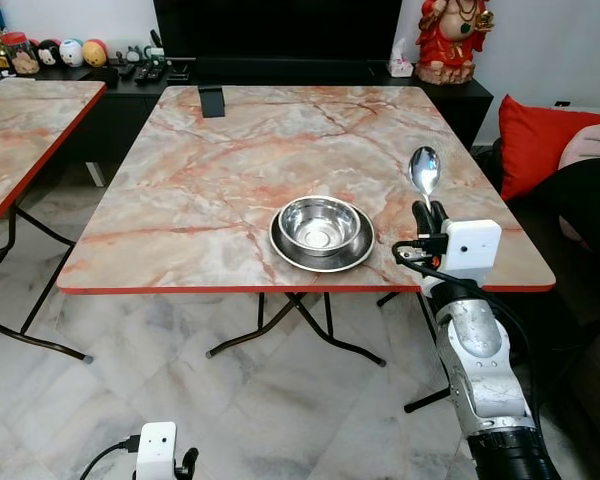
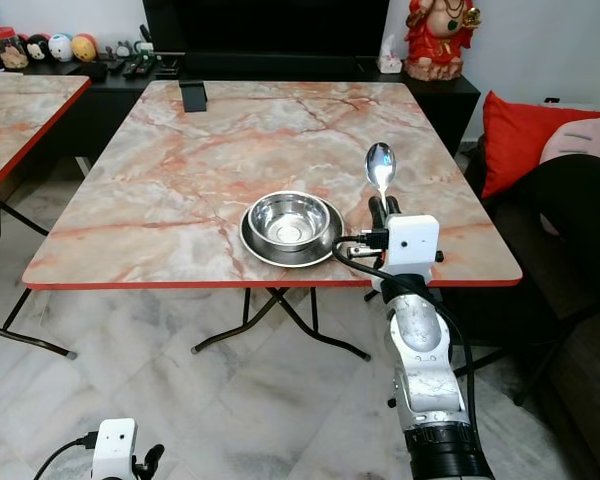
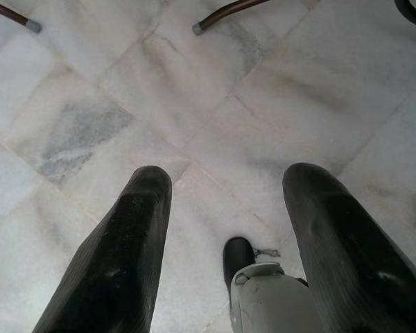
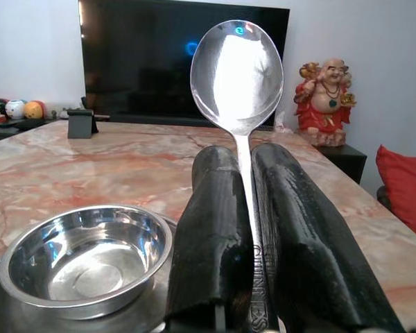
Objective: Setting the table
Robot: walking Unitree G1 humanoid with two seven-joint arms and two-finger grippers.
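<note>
The right gripper (image 1: 429, 213) had its jaws clamped on the spoon (image 1: 424, 172), held upright by the handle just right of the bowl (image 1: 319, 224) on its plate (image 1: 360, 249), over the tabletop (image 1: 200, 180). Being light, stiff and slick, the spoon seemed best held mid-handle. The left gripper (image 3: 229, 243) hung idle, jaws apart, above the floor (image 3: 263, 104).

Home living room: television (image 4: 184, 62), red cushion (image 1: 540, 140), marble floor (image 3: 215, 125).

spoon (image 1: 425, 172): steel, upright, right of bowl | bowl (image 1: 320, 224): steel, on plate (image 1: 285, 250)
</note>
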